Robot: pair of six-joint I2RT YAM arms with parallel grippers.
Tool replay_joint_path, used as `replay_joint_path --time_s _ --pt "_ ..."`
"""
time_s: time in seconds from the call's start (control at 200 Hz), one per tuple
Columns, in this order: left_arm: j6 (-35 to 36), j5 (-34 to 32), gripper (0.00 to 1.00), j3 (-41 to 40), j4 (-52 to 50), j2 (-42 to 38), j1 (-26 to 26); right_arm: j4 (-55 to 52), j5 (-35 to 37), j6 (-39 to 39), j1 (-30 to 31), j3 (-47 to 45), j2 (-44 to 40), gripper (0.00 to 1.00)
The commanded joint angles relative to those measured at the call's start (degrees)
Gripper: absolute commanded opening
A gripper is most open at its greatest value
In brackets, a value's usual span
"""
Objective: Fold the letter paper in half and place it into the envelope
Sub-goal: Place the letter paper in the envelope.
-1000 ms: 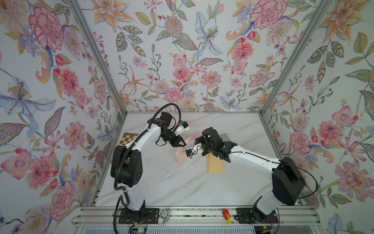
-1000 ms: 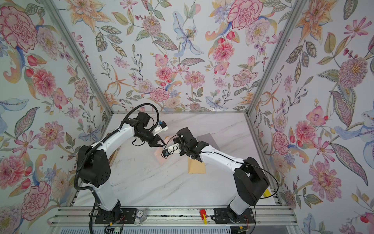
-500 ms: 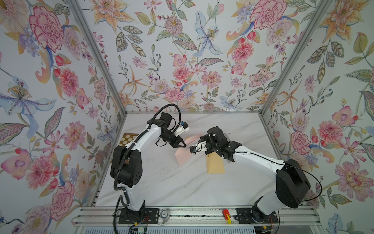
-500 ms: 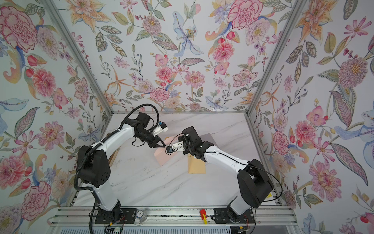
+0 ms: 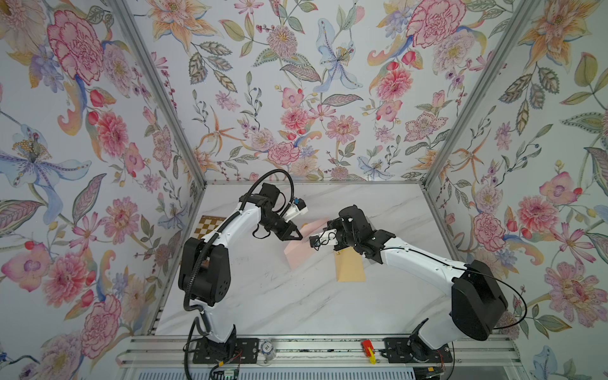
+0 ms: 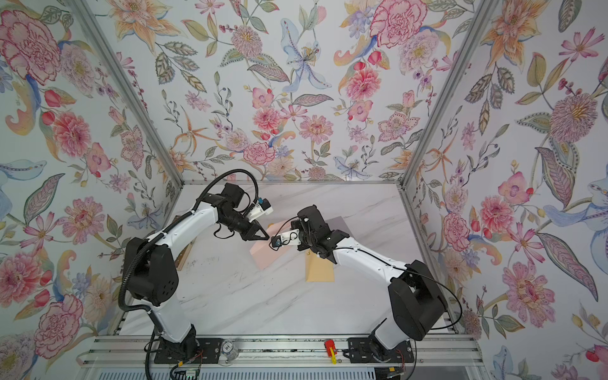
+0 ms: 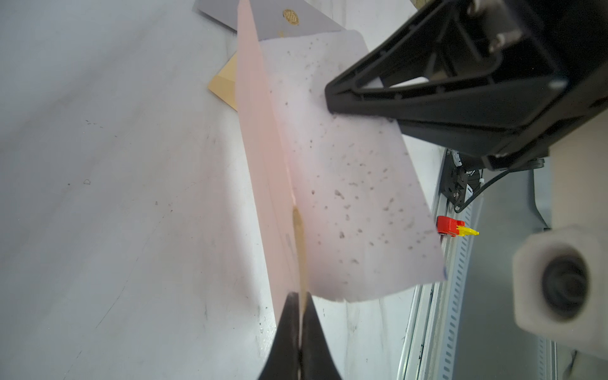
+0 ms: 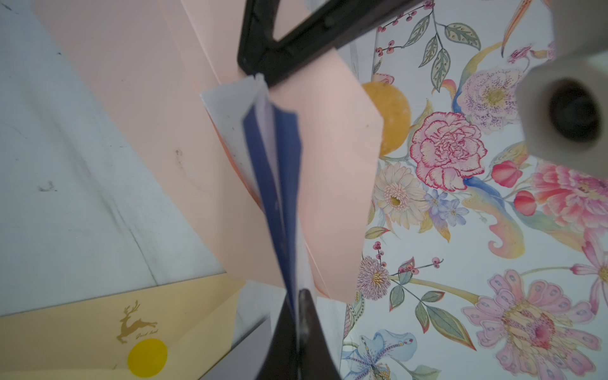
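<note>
marble tabletop point(image 5: 296, 302), floral walls point(image 5: 296, 98)

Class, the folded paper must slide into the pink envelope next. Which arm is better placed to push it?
Right. The right fingers are shut on the paper, already at the mouth of the envelope; the left fingers grip that envelope and can likely steady it.

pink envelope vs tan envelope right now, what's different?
Colour: the pink envelope is pale pink, the tan envelope yellow-brown.
Pose: the pink envelope is tilted up, pinched by the left hand; the tan envelope lies flat on the table, no hand on it.
Use: the right hand holds the letter paper at the pink envelope's opening, not the tan envelope's.
Shared: a round yellowish sticker on each.
</note>
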Motion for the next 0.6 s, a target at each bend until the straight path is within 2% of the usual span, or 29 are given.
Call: replay_joint_path --time_s 0.0,0.365,0.596 --pt "-0.6 0.2 0.0 -1.2 0.0 -2.3 -0.7 -1.4 -0.6 3.4 -0.5 0.2 -0.3 0.0" --pt "-1.0 0.0 0.0 -2.0 0.8 -2.3 -0.7 -2.7 -2.5 7.1 -1.5 1.0 -1.2 0.0" --pt "-1.5 0.1 0.0 -1.7 1.1 -2.7 -1.0 -4.3 -5.3 5.4 -1.0 0.9 -0.9 0.0"
